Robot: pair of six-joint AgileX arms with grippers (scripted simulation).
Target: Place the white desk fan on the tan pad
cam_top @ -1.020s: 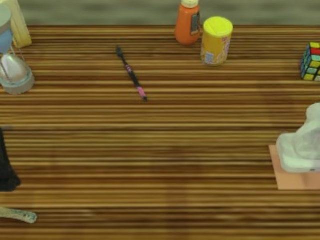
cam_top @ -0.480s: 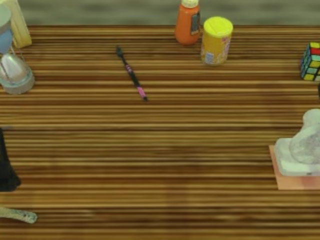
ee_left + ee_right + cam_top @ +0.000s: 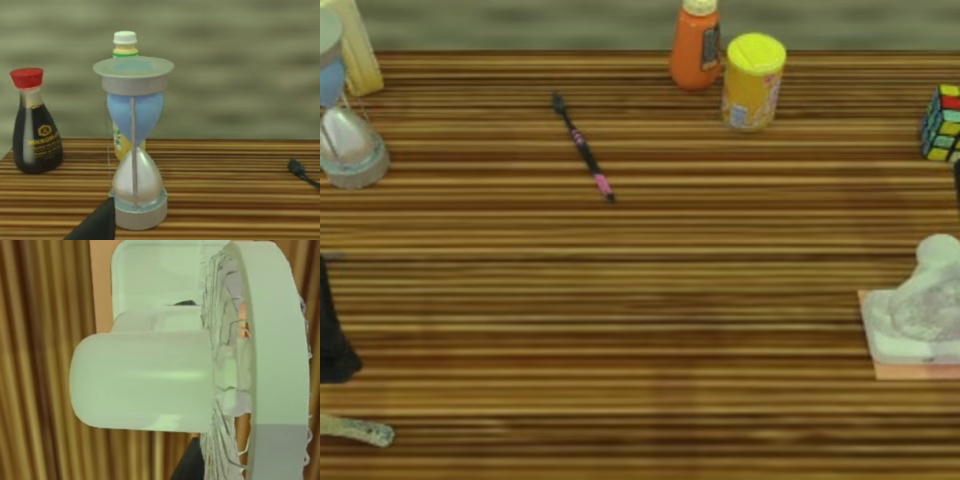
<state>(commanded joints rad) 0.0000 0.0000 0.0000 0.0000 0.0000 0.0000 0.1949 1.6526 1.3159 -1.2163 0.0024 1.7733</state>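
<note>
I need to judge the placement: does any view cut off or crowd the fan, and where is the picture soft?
Top view: the white desk fan on the tan pad runs off the right edge, soft-edged. Right wrist view: the fan fills the frame, its cage rim cropped, only a strip of pad visible. Left wrist view: the hourglass is crisp, the wall behind blurred; no fan.

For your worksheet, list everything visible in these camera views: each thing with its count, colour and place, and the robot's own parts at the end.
white desk fan: 1, white, on the tan pad, table's right edge
tan pad: 1, tan-orange, under the fan
hourglass: 1, grey and blue, far left
soy sauce bottle: 1, dark, red cap, far left
orange bottle: 1, far edge
yellow canister: 1, beside the orange bottle
pen: 1, black and pink, left of centre
puzzle cube: 1, multicoloured, right edge
left arm: dark, left edge, parked
</note>
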